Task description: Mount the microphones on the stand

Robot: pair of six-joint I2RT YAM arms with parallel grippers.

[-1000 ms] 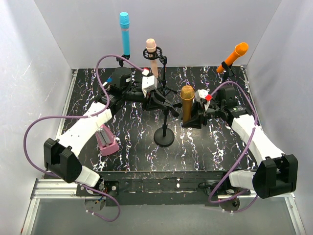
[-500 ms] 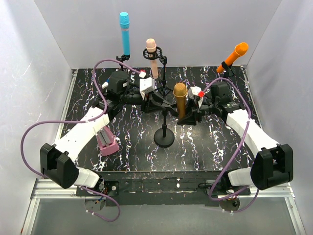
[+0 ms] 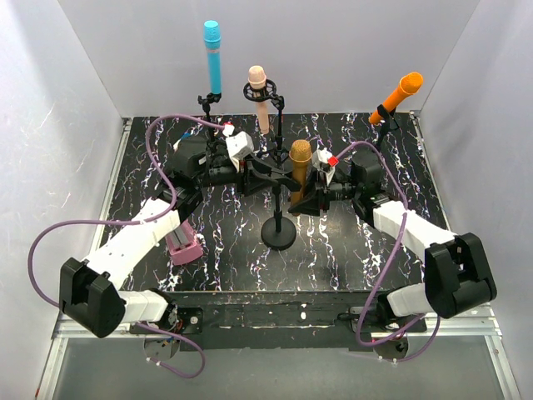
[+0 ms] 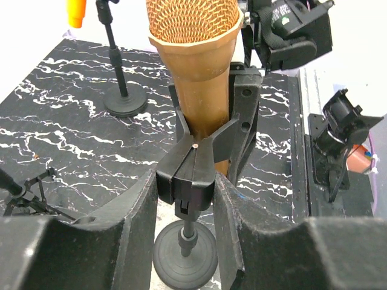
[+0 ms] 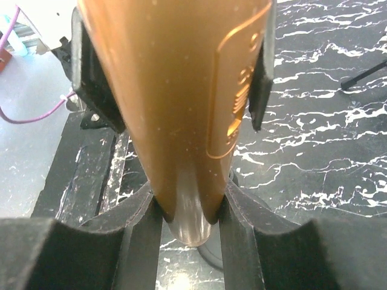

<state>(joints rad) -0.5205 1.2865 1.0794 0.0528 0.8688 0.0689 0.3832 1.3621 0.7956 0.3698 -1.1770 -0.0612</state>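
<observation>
Moving inward since a second ago, right tool point(image 3: 305, 200) is pinching the golden-brown microphone point(image 3: 300, 162), seating it in the stand clip point(image 4: 193, 169) that left tool point(image 4: 186, 194), just behind, is squeezing; ease off slowly.

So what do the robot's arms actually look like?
Both match: the left arm and right arm have white shells, chunky black joint blocks, a looping purple cable each and a small red tag near the wrist. The left end effector and right end effector are black, two-fingered.
</observation>
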